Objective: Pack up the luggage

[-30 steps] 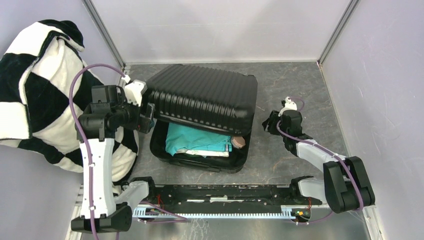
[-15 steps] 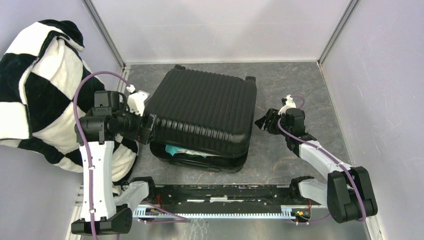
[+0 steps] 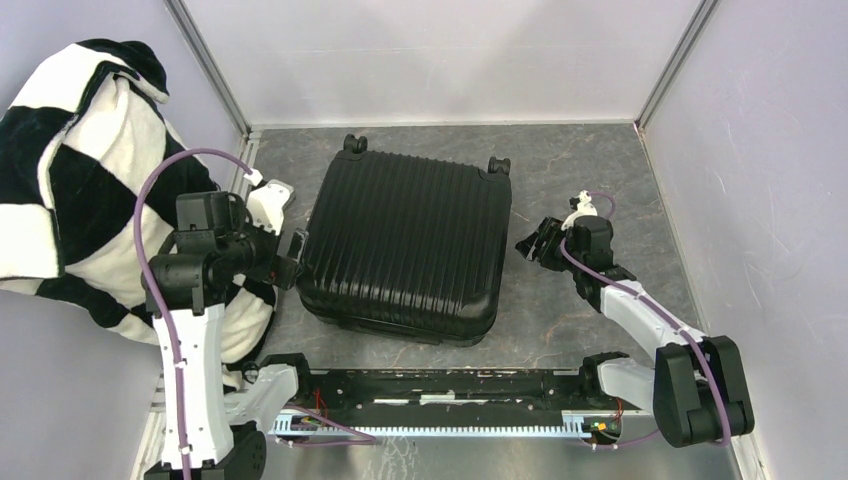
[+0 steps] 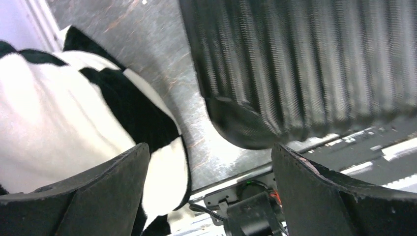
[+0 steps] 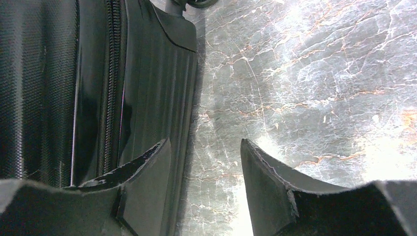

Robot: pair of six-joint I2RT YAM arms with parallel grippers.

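- Top external view: the luggage (image 3: pixel 405 245) lies flat on the grey marbled table (image 3: pixel 590 160) with its lid shut and its ribbed shell facing up. Two caster wheels (image 3: pixel 354 143) stick out at its far edge.
- The left gripper (image 3: pixel 295 258) sits at the case's left edge with its jaws pointing at the shell. Whether they touch it cannot be told from here.
- The right gripper (image 3: pixel 530 243) hangs just off the case's right edge, apart from it, with its jaws also aimed at the shell.
- Behind the left jaws, a black-and-white checkered blanket (image 3: pixel 80 170) is heaped against the left wall.
- Left wrist view: the left gripper (image 4: pixel 209 147) has its jaws spread as wide as they go, with nothing between them.
- Ahead of the jaws, toward the right finger (image 4: pixel 334 196), is a rounded corner of the luggage (image 4: pixel 305 64), clear of both fingers.
- Ahead of the other finger lies the blanket (image 4: pixel 64 123), and a strip of bare table (image 4: pixel 147 54) runs between blanket and case.
- Right wrist view: the right gripper (image 5: pixel 204 142) has its jaws partly apart and grips nothing; only bare table (image 5: pixel 319 73) shows in the gap.
- The luggage (image 5: pixel 49 88) fills the space beside and ahead of the left-hand finger (image 5: pixel 142 187), its zipper (image 5: pixel 110 88) running along the closed seam.
- That finger overlaps the case's side wall; contact cannot be told.
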